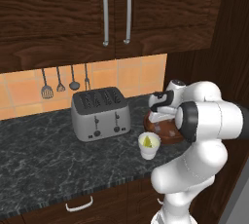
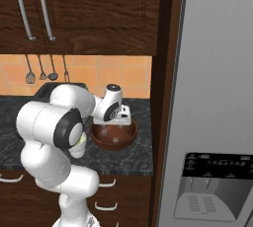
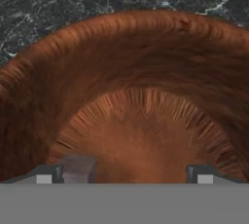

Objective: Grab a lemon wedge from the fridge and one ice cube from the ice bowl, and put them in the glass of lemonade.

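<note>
The white arm [image 1: 204, 135] rises from its base, bends at a bulky dark-ringed elbow and reaches forward and down, with the wrist turned so the hand points steeply downward. The gripper [image 3: 124, 172] has its two dark fingertips [image 3: 48, 174] spread wide apart, nothing between them. From the right base view the hand [image 2: 114, 110] reaches out over the brown bowl, to the right of the arm's dark-ringed elbow.

Arm hides much of the ice bowl [image 1: 163, 131]
</note>
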